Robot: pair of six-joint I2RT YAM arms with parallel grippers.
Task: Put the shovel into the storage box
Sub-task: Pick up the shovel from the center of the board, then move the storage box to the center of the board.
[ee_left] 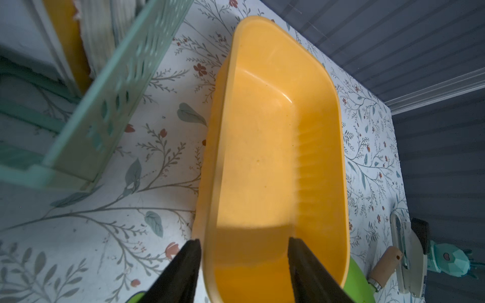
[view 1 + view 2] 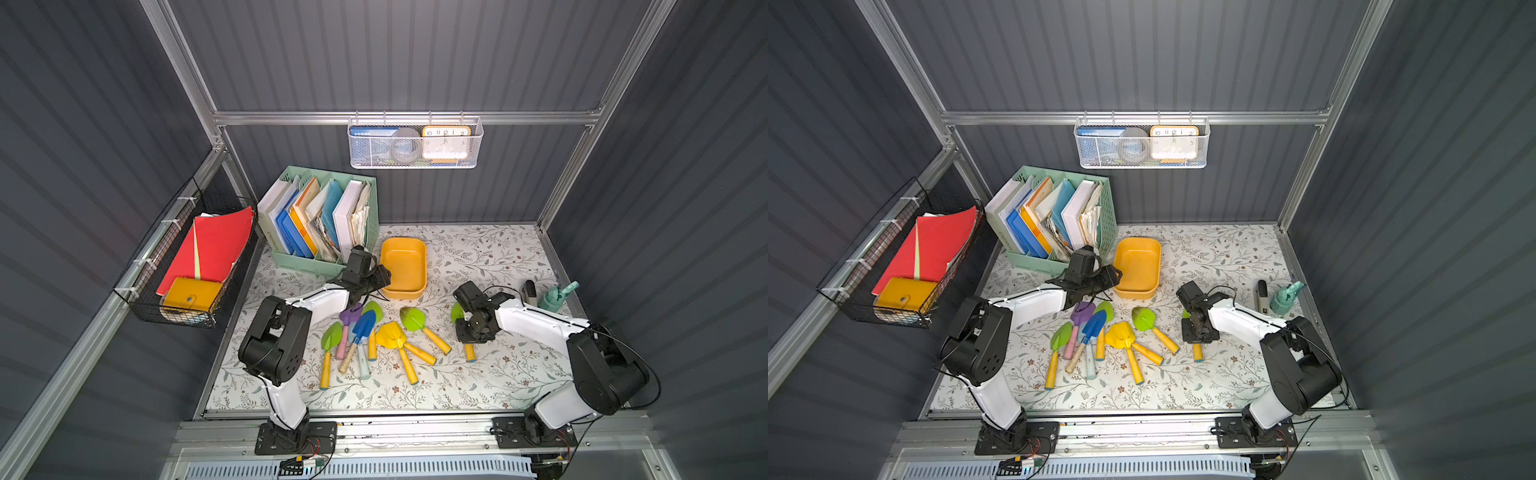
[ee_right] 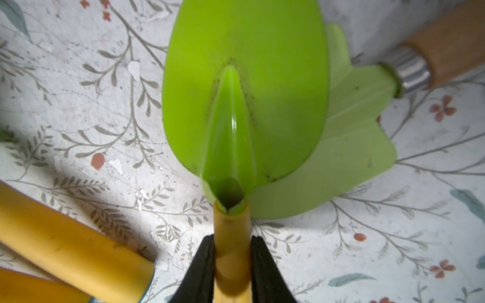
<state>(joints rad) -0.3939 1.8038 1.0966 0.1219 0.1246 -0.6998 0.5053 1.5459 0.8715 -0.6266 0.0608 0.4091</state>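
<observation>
The shovel (image 3: 244,91) in play is a toy with a lime-green plastic blade and a round yellow handle. It sits right of centre in both top views, well apart from the storage box (image 2: 403,270). That box is a shallow yellow-orange plastic tub with rounded corners, standing just below the middle of the frame on the floral-patterned tabletop (image 2: 478,257).

In the right wrist view the right hand (image 3: 232,244) is clenched on the yellow handle just below the blade's socket, one black finger pressed against each side. The blade overlaps the paler green blade (image 3: 354,147) of another shovel that has a wooden handle. The pictures do not show whether the gripped shovel has left the tabletop.

The left hand (image 1: 242,246) is released and holds nothing. At the bottom of the left wrist view, one finger stands outside the tub's near wall and the other over its inside. The fingers are wide apart and do not pinch the wall.

The tub is bare inside, so nothing has been stored yet. A heap of other toy shovels (image 2: 365,336) in green, purple, blue and yellow lies in the lower middle of the top views, just below the box.

By my reading the task is at an early stage. The grasp is made, and the lift, the carry towards the upper left and the drop into the tub are all left to do. The left hand looks placed to steady the box.
</observation>
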